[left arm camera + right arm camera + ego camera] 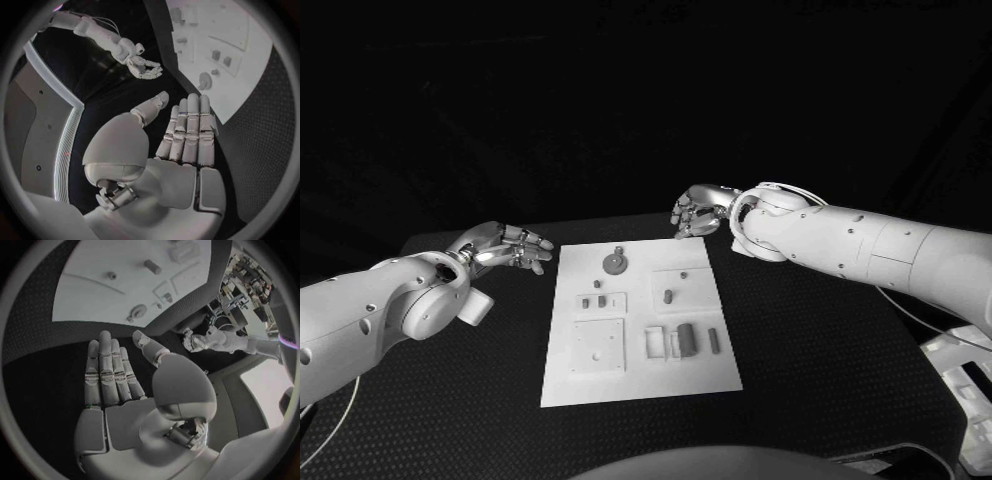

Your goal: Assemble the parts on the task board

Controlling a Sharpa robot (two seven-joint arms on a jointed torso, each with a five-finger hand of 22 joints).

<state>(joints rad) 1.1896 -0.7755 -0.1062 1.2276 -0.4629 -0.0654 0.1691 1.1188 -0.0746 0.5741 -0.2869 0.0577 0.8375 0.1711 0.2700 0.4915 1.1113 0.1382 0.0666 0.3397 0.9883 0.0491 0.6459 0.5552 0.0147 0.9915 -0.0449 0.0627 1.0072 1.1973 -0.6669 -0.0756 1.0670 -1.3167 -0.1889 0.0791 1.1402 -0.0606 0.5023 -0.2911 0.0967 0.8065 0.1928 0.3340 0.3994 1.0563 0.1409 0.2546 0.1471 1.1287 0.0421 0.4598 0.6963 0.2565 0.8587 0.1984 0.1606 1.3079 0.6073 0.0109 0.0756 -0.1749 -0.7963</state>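
task board (635, 375), a white plate, lies flat in the middle of the black table (819, 340), with its long side running away from the robot. small grey parts sit on it: a round disc-shaped part (613, 264) near the far edge, a small peg-like part (668, 295) in a square panel right of centre, two tiny parts (594, 301) in a panel left of centre, a square plate with a small hole (597, 346) at the near left, and a cluster of upright blocks (678, 340) at the near right with a slim bar (714, 341) just beside them.

left hand (511, 250) hovers over the bare table just off the board's far left corner, holding nothing; in the left wrist view its fingers (190, 130) lie straight and side by side with the thumb apart. right hand (697, 212) hangs beyond the board's far right corner, also holding nothing, its fingers lightly bent in the head view and stretched out flat in the right wrist view (112, 375). neither hand touches the board or any part, and nothing lies between the hands and the pieces. each wrist view catches the other hand across the board's far edge.
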